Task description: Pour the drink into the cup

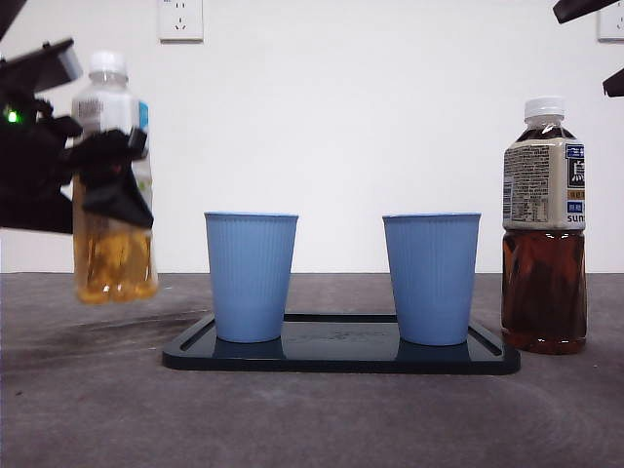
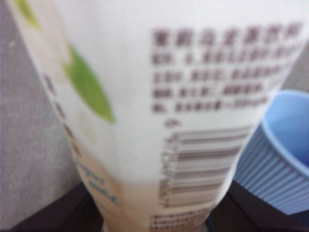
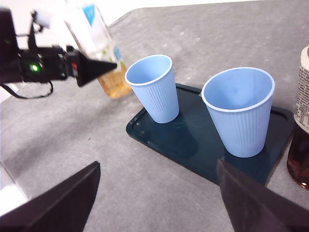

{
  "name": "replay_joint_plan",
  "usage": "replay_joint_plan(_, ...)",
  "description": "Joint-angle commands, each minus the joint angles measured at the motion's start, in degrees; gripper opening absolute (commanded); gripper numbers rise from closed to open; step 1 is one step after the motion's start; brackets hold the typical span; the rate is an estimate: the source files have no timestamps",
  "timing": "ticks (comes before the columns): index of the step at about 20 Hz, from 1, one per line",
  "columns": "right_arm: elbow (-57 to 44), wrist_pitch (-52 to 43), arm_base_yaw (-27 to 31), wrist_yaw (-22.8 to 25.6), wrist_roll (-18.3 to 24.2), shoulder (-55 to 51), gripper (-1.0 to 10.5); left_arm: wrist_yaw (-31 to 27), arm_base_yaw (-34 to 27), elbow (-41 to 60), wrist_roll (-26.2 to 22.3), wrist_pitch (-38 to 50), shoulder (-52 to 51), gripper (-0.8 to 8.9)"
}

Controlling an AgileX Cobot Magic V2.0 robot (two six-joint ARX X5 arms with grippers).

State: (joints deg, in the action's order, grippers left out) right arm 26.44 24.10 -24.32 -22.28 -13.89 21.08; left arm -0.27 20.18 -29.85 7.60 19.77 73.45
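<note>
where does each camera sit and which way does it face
Front: low at table height, looking level across at two cups on a tray, the dark bottle and the left gripper holding the pale bottle off the table.
Left wrist: pressed against the pale bottle's label; own jaws barely show.
Right wrist: high, looking down at the tray; own open jaws at the bottom edge.
Shared: the pale bottle; the cup nearest it.

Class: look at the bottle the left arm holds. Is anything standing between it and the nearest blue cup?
Nothing visible does. The left gripper holds the light-tea bottle off the table, beside the tray; only open air separates it from the nearest cup.
</note>
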Motion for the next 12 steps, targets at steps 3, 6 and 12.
replay_joint_plan(3,0.8,-0.5,-0.3,0.3,0.4,0.1,3.8,-0.1,0.0,0.0,-1.2,6.7,3.5,2.12)
replay_joint_plan(6,0.8,-0.4,-0.3,0.3,0.4,0.1,3.8,-0.1,0.0,0.0,-1.3,9.8,7.0,2.12)
replay_joint_plan(12,0.8,-0.4,-0.3,1.1,0.4,0.1,3.8,-0.1,0.0,0.0,-2.3,12.7,9.4,2.13)
